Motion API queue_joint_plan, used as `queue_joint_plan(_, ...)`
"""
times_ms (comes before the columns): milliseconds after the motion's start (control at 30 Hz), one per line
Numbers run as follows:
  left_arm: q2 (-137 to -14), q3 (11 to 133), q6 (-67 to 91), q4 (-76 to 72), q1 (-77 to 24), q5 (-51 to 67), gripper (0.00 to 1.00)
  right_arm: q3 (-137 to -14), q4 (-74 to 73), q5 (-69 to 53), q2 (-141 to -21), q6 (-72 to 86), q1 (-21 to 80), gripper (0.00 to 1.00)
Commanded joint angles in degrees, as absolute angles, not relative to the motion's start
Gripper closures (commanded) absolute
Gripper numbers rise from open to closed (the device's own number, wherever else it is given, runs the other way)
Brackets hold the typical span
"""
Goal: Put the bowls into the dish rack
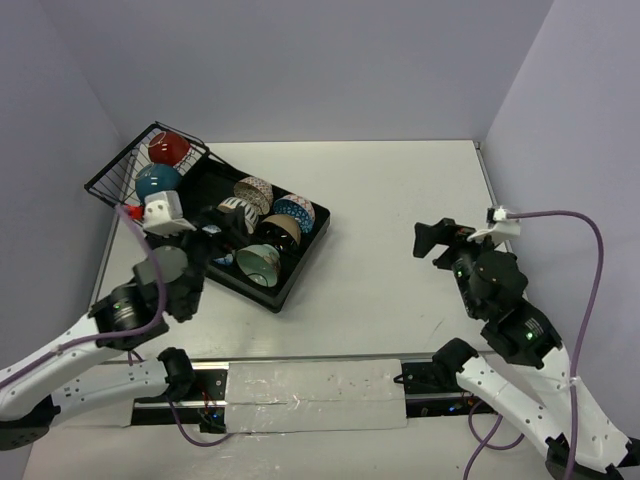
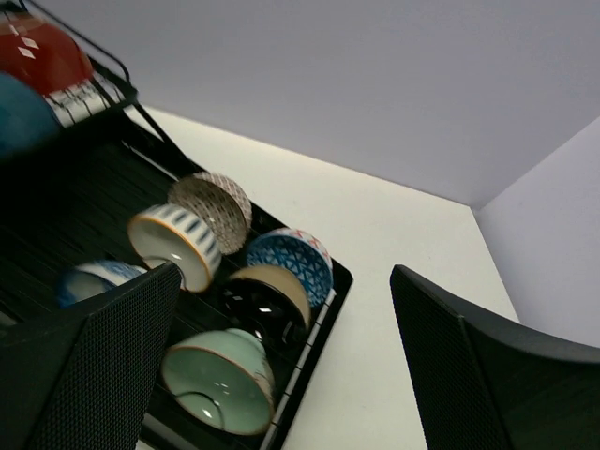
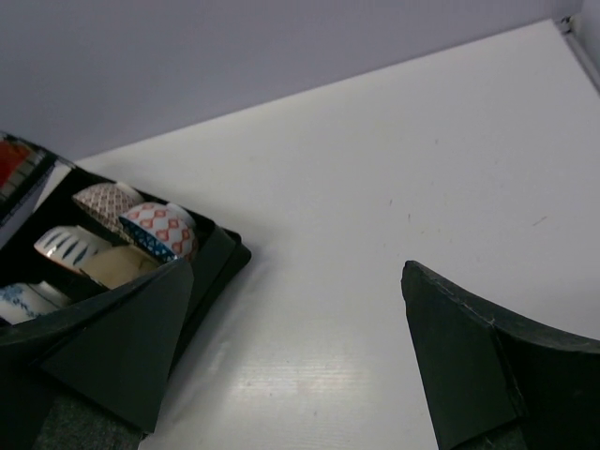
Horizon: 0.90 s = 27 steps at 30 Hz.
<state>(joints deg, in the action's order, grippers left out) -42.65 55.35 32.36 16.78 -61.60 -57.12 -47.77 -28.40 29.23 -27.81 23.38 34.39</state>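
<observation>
Hanging high above the dish rack [image 1: 296, 272], the left gripper [image 2: 289, 272] has its two fingers spread wide and holds nothing. The rack sits by the far left corner of the worktop. Every bowl I can see is in it. The red bowl [image 1: 170, 147] and the teal bowl [image 1: 157, 181] lie in the wire basket [image 1: 120, 175] at the end nearest that corner. The others stand on their sides in the ribbed tray, close together.

I think a bump is the big danger. The left fingers are well above the bowls, but lower down a dip or a swing sideways could knock one into the next. The mint green bowl [image 2: 220, 380] is closest to the rack's near rim, so it might roll out onto the worktop.

The left arm reaches up from the near left corner, bent at the elbow, with its wrist held about level over the rack. The right gripper [image 3: 298, 270] is open too and empty. It hovers over the bare right side of the worktop, well apart from the rack, pointing toward it.
</observation>
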Motion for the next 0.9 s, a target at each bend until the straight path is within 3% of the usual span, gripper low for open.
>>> queue_joint_plan(0, -38.77, 59.94, 19.95, 22.57, -61.79, -57.13, 0.01, -52.38, -30.23, 35.15, -25.76, 20.14, 34.89, 0.00)
queue_joint_plan(333, -24.36, 61.53, 20.83, 33.49, -61.88, -55.55, 0.01, -53.79, -31.20, 42.10, -15.04, 14.07, 34.98, 0.00)
queue_joint_plan(867, -21.01, 56.96, 16.79, 31.03, -61.87, -58.18, 0.01, -51.24, -30.85, 42.19, -8.44, 10.72, 35.07, 0.00)
